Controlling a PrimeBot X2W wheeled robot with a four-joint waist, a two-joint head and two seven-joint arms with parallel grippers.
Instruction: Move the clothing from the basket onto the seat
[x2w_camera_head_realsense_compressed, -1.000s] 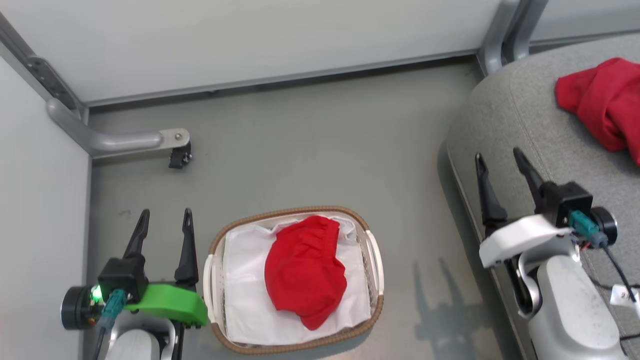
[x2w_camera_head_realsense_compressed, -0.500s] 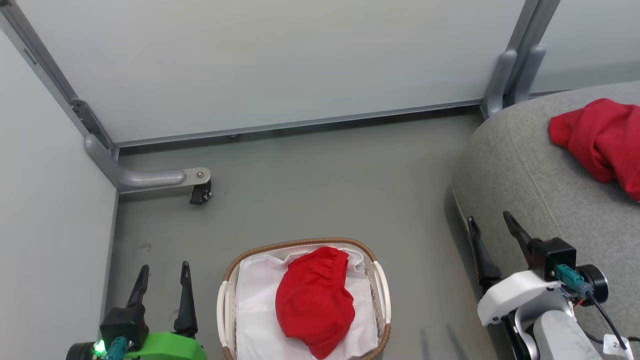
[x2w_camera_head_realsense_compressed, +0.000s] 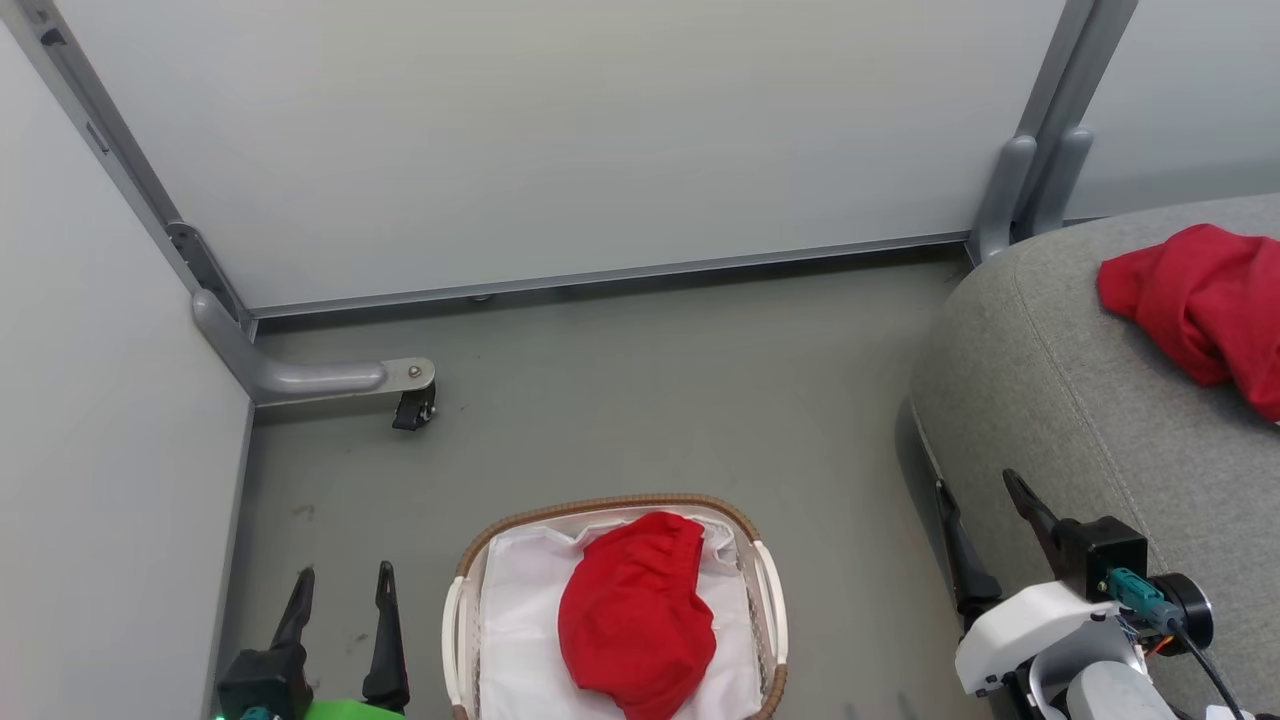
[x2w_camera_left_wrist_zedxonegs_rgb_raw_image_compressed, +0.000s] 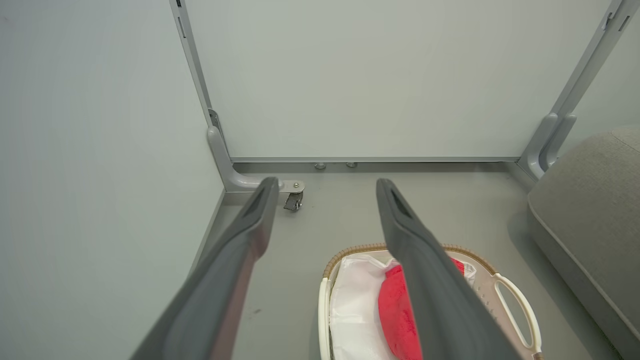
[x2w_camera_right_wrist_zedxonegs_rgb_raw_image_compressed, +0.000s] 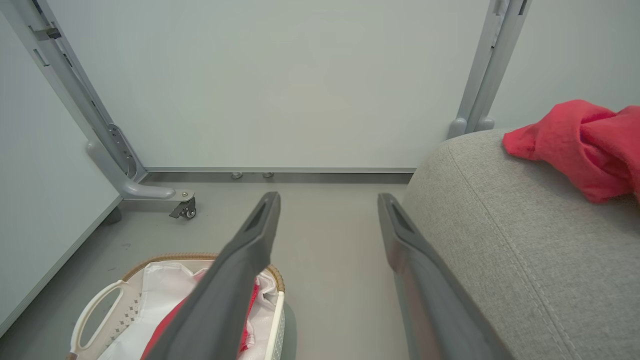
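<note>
Red gathered-waist fabric garment (x2w_camera_head_realsense_compressed: 637, 615) lies in the oval woven-rimmed basket with white liner (x2w_camera_head_realsense_compressed: 600, 501) on the near grey floor (x2w_camera_head_realsense_compressed: 650, 400). Second red garment (x2w_camera_head_realsense_compressed: 1200, 300) rests on the large grey upholstered seat (x2w_camera_head_realsense_compressed: 1040, 400), far right. Left gripper (x2w_camera_head_realsense_compressed: 345, 570) and right gripper (x2w_camera_head_realsense_compressed: 975, 481) hover, fingers apart, holding nothing.

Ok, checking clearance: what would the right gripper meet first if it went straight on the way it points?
Likely the bare floor by the wall panel, though depth is unclear. The seat runs close along the right side of the right gripper.
</note>
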